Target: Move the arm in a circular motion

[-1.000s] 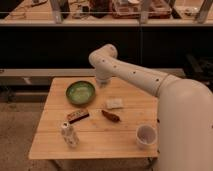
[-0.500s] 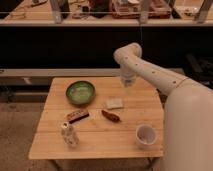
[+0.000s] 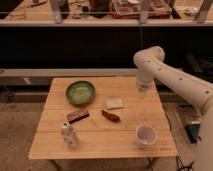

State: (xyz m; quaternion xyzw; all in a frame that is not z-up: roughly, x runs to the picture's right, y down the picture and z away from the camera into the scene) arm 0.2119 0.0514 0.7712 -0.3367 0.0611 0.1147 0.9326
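Observation:
The arm (image 3: 175,80) is cream-white with small dark dots, reaching in from the right edge to a bulbous elbow (image 3: 149,57) above the table's far right corner. From that elbow a short pale segment points down, and the gripper (image 3: 143,86) hangs at its tip well above the wooden table (image 3: 100,140). It is near the right back edge, well right of the green bowl (image 3: 80,92). Nothing shows in the gripper.
On the table lie a white pad (image 3: 114,103), a reddish oblong item (image 3: 111,116), a brown bar (image 3: 77,115), a pale bottle (image 3: 69,134) and a white cup (image 3: 145,135). A dark counter with shelves (image 3: 75,30) runs behind.
The elbow and the gripper have swept from just right of the green bowl further to the right, across the table's back edge, and now hang over the far right corner.

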